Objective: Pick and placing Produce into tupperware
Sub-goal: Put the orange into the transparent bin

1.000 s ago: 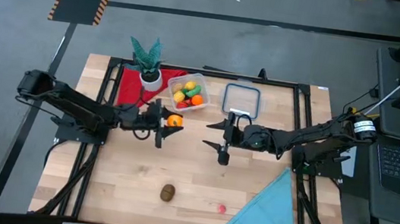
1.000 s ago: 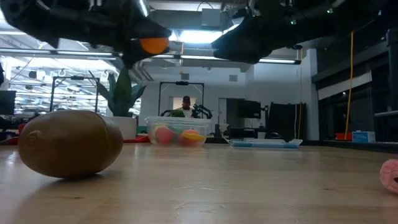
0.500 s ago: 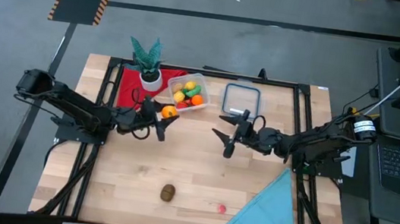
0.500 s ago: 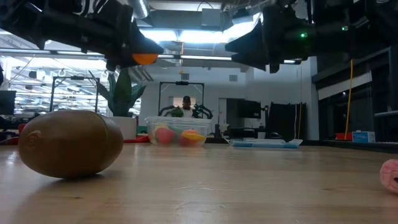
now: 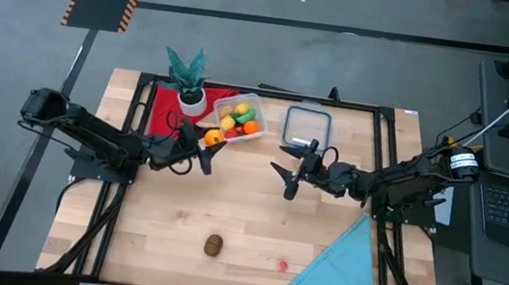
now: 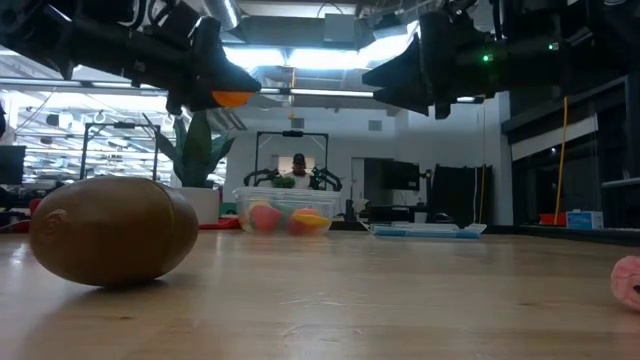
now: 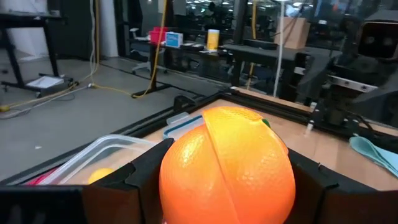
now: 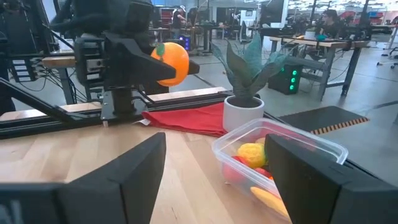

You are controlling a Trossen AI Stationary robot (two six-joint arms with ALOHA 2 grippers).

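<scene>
Orange [image 5: 212,138] is riding clamped in the left hand [image 5: 207,143], hanging just beside the tupperware [image 5: 241,118]; releasing short risks bouncing it off the rim onto the surface [image 5: 245,219]. The right hand [image 5: 289,174] is waiting wide, empty, mid-surface.

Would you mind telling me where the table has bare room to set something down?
The widest bare patch is the wood between the two arms and the brown fruit and pink piece nearer the front. The back edge is crowded: potted plant, red cloth, tupperware, lid. The blue cloth covers the front right corner.
</scene>
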